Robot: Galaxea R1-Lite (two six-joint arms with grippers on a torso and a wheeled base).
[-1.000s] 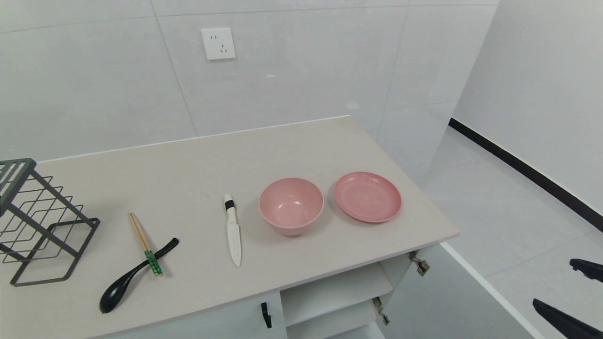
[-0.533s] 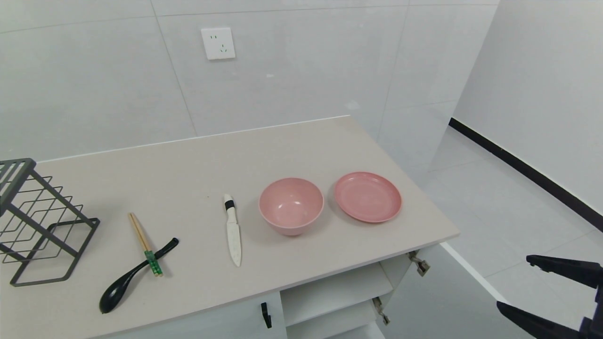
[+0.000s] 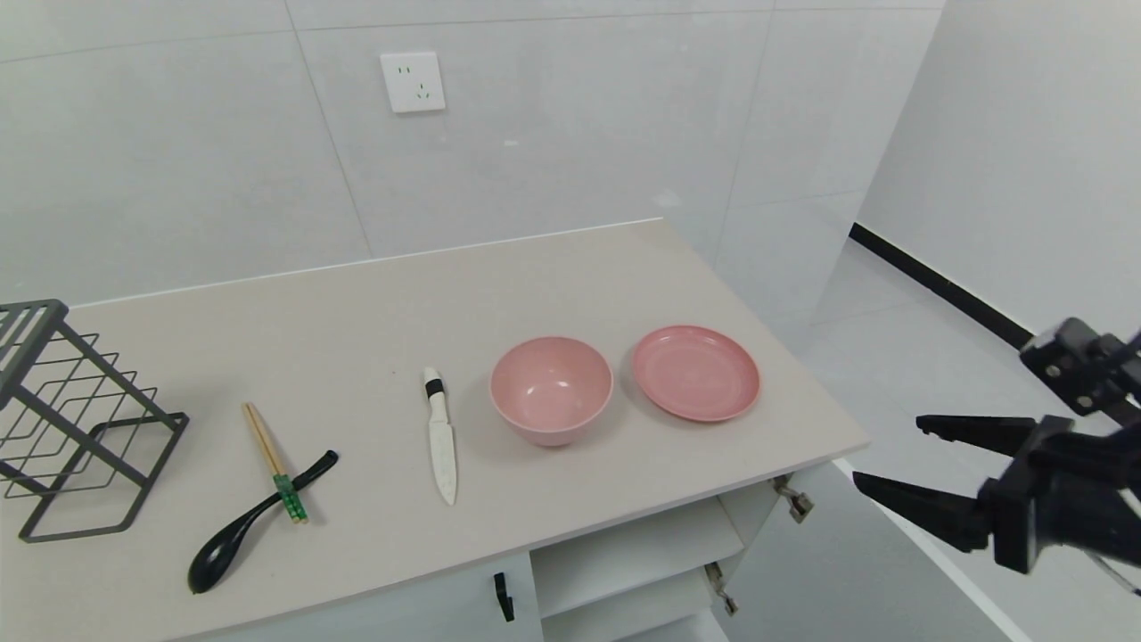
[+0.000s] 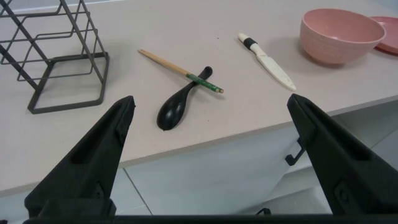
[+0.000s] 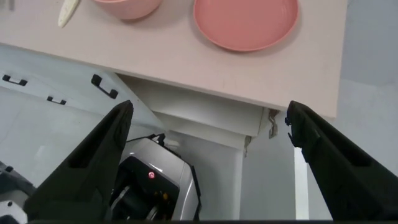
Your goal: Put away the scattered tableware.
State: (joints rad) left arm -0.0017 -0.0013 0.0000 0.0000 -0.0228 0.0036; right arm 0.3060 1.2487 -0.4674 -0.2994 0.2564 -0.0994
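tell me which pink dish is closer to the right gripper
The flat pink plate at the counter's right end; the deep pink bowl sits farther from the open right gripper, beside the white knife.

Both arms' jaws wide apart

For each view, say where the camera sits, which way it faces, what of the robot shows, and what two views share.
Head view: on the head, facing forward and down at the counter; the open right gripper shows at its right edge.
Left wrist view: on the left wrist, facing the black spoon and chopsticks, framed by the open left gripper.
Right wrist view: on the right wrist, facing down at the pink plate and open cupboard, framed by the right gripper.
Shared: head and left wrist views both show the pink bowl.
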